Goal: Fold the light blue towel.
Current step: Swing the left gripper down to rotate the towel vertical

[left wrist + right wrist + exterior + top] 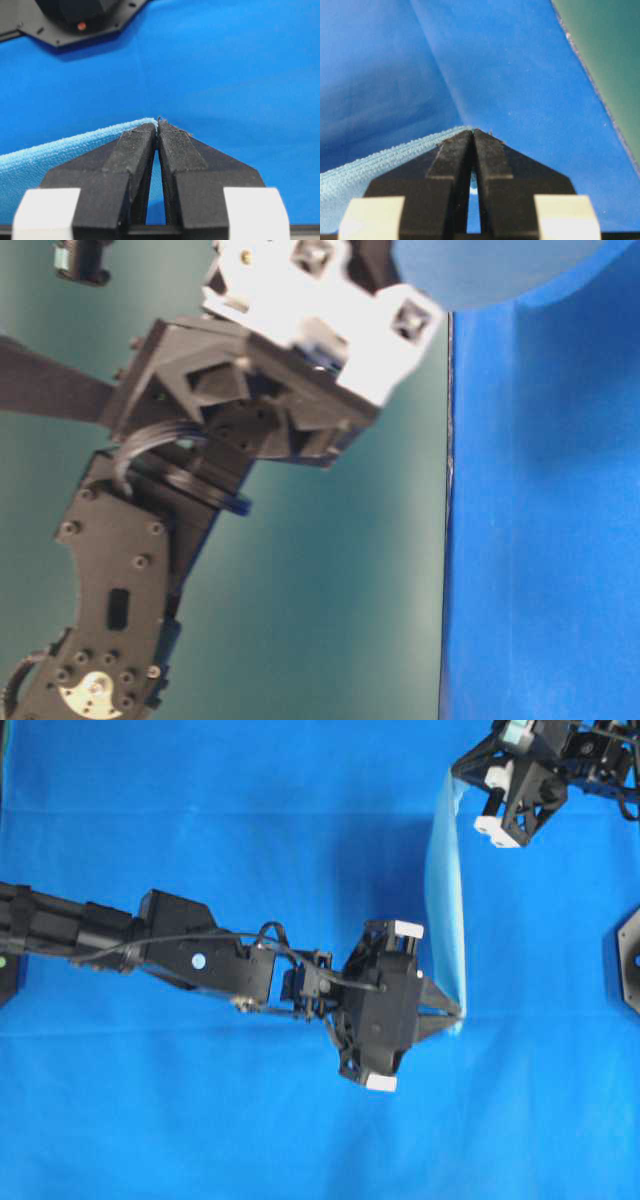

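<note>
left gripper [157,125] clamped, right gripper [473,132] clamped

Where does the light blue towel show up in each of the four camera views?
Overhead: the light blue towel hangs as a narrow strip right of centre, between the two claws.
Table-level: only a blurred blue mass at the top right edge; I cannot tell whether it is the towel.
Left wrist: lower left, its edge pinched in the left claw.
Right wrist: lower left, pinched in the right claw.
Shared landmark: the darker blue table covering.

Robotics lab: blue table covering [200,810], teal backdrop [320,590], fixed arm base [628,960].
</note>
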Controlling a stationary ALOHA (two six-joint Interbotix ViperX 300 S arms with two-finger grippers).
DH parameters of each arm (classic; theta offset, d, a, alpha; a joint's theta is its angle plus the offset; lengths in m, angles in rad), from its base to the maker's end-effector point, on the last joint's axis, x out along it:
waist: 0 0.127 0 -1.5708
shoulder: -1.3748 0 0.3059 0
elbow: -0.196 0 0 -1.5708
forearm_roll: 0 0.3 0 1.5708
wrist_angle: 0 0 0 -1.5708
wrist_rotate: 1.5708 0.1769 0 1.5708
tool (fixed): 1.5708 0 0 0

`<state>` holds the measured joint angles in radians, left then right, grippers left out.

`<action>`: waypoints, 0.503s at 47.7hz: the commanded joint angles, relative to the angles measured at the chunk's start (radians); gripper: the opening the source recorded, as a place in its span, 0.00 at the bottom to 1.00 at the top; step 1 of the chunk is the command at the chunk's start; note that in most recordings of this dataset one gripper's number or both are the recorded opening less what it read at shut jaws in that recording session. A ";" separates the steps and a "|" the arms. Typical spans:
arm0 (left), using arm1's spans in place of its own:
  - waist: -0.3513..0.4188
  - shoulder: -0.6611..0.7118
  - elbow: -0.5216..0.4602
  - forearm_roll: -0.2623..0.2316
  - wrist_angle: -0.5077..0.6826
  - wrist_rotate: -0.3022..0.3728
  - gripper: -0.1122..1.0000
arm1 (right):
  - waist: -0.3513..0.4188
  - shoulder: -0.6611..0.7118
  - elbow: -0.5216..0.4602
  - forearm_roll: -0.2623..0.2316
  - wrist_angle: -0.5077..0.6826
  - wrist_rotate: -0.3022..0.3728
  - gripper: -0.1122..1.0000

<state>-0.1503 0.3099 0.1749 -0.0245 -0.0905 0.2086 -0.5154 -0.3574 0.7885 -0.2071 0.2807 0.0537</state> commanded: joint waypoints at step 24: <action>-0.012 -0.189 0.387 0.000 -0.057 -0.198 0.12 | 0.055 0.407 -0.261 -0.006 -0.193 0.000 0.11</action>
<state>-0.1457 0.1703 0.5400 -0.0261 -0.1197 0.0184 -0.4602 0.0476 0.5722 -0.2102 0.0982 0.0537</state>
